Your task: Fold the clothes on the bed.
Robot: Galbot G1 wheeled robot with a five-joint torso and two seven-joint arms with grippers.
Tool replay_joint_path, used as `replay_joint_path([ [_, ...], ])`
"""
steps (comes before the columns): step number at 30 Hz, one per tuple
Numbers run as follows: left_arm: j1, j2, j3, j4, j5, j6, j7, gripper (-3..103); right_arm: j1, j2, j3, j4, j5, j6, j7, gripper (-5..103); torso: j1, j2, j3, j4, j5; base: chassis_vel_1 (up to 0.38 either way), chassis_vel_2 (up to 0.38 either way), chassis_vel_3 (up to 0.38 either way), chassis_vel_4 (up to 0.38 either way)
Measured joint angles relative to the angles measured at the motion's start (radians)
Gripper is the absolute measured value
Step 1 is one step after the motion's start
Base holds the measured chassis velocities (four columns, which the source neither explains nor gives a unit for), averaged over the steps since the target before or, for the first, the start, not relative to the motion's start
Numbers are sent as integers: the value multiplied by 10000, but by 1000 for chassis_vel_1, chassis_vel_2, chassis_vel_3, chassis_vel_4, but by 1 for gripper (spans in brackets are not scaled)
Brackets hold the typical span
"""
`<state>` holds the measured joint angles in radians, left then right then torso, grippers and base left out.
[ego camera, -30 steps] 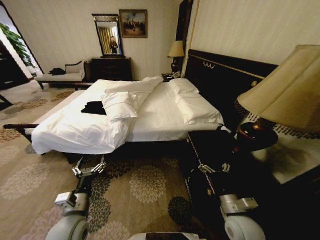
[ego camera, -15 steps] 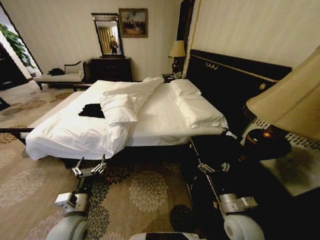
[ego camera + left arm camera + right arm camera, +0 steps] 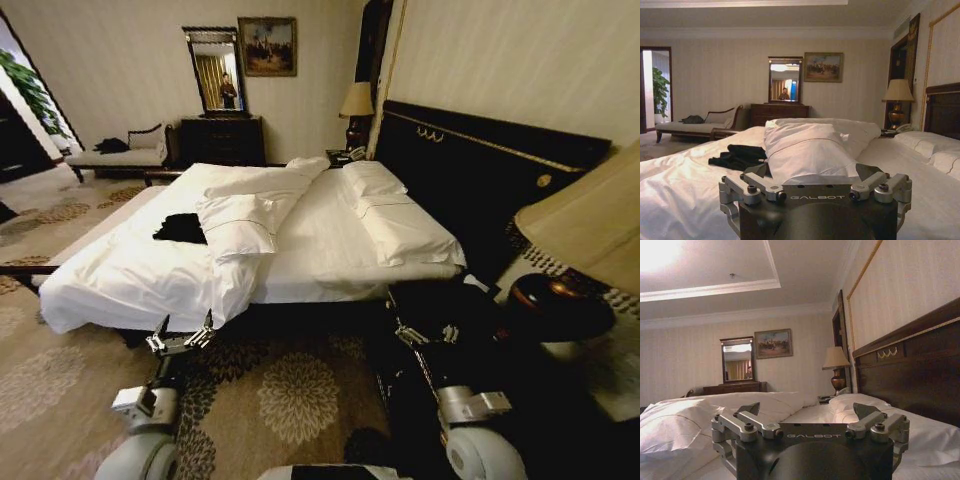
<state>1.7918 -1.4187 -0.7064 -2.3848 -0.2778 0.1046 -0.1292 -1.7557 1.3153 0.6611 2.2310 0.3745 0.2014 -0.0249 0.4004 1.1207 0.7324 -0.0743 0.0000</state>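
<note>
Black T-shirt [image 3: 181, 228] lies crumpled on the bed [image 3: 300, 230], far side, beside a pillow [image 3: 238, 222]. Left gripper [image 3: 180, 340] and right gripper [image 3: 425, 333] both held low at the near edge, fingers spread, empty.

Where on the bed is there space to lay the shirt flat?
Bare duvet lies on the bed between the black T-shirt and the near edge. A sheet strip runs between the two pillow rows. Crowded by the headboard, where pillows lie.
</note>
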Motion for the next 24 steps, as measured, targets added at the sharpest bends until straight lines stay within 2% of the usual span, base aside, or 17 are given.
replay_joint_path([
  [24, 86, -56, -20, -35, 142, -81, 26, 100, 161, 65, -34, -151, -7, -3, -8, 100, 0, 0, 0, 1, 0, -127, 129, 129, -124],
])
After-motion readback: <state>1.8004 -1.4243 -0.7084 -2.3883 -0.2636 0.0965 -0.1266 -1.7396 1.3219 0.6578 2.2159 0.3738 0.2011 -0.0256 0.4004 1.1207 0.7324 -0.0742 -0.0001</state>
